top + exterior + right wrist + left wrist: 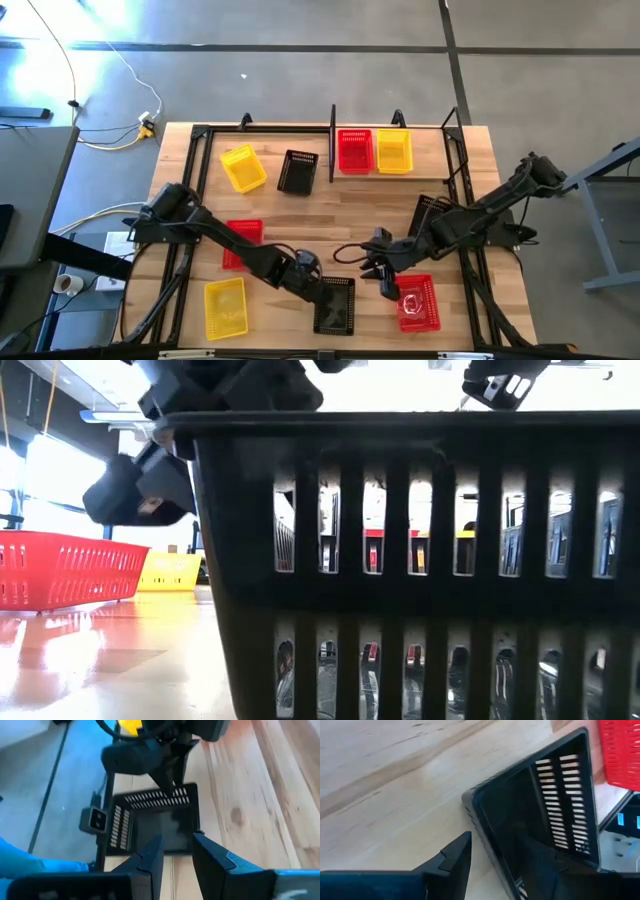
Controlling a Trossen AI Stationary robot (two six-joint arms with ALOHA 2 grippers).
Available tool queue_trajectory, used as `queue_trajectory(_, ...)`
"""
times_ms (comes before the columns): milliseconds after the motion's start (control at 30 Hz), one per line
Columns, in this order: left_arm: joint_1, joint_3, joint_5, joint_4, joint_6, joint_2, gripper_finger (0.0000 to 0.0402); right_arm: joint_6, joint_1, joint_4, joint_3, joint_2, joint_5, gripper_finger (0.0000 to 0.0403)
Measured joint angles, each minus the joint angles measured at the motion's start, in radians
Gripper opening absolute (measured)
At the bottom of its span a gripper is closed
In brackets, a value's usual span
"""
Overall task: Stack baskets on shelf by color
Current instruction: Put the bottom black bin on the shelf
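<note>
Slotted black plastic basket (545, 815): left pincer (492, 857) straddles its wall, jaws apart.

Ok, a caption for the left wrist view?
Left pincer open, its fingers straddling the near wall of a black basket on the wooden tabletop.

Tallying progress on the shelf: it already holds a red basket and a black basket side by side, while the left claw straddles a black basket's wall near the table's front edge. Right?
One slip: the high view shows the shelf holding a red basket beside a yellow basket, not a black one. The left claw does straddle the black basket wall near the front edge.
</note>
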Motion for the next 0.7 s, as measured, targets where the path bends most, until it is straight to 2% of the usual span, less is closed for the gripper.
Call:
queue_trajectory(100,0.000,-0.003,-0.004,-0.011,-0.002,0.005,0.0135,-0.005,0.000,0.007,0.000,0.005,-0.008,0.0087)
queue_trajectory(200,0.000,-0.002,-0.038,-0.008,-0.017,0.003,0.0113,-0.020,0.000,0.021,0.000,0.005,-0.027,0.0087)
queue_trajectory(433,0.001,-0.002,-0.073,0.042,-0.028,0.003,0.0013,-0.147,0.000,0.128,0.000,0.005,-0.102,0.0087)
queue_trajectory(700,0.049,-0.002,-0.074,0.137,-0.051,0.003,0.0006,-0.287,0.000,0.186,0.000,0.005,-0.120,0.0087)
